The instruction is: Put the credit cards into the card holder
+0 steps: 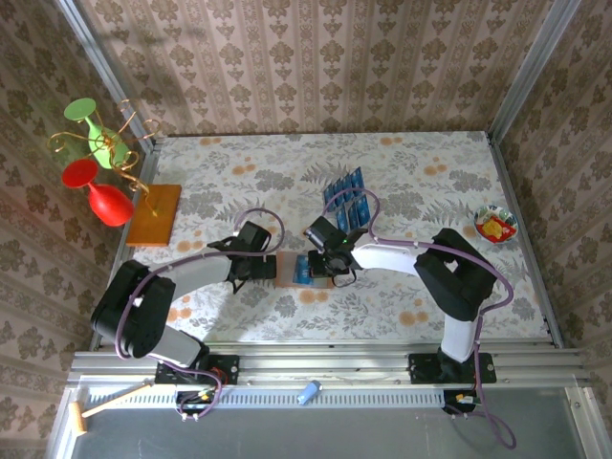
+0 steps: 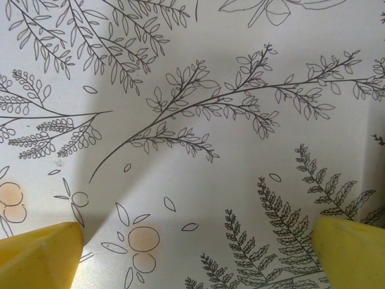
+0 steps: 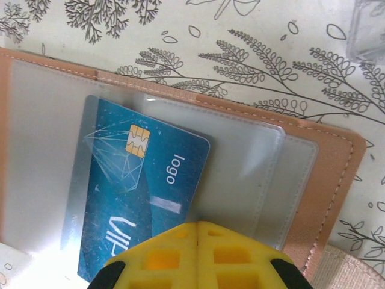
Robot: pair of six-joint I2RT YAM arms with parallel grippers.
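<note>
While the holder lies open and flat near the middle of the table, the two claws stand on either side of it. The left claw is at its 9 o'clock and the right claw at its 3 o'clock.

The right wrist view shows why the right one is there. Its jaws are pressed almost together, most likely with something thin between them. The closed tip sits at the near edge of a blue card, which lies partway under a clear pocket with its chip end away from the claw. So I take the tip to be pinching that edge, meant to slide the card further under the plastic. The card sits a little askew to the pocket's edge, which could make it bind.

The left claw is wide open and grips nothing, and below it is bare patterned cloth. I judge it is placed beside the holder to steady it if the push drags the leather along.

The other cards are fanned out at the holder's 1 o'clock, well apart from it. They look placed within the right arm's reach for the next pick.
</note>
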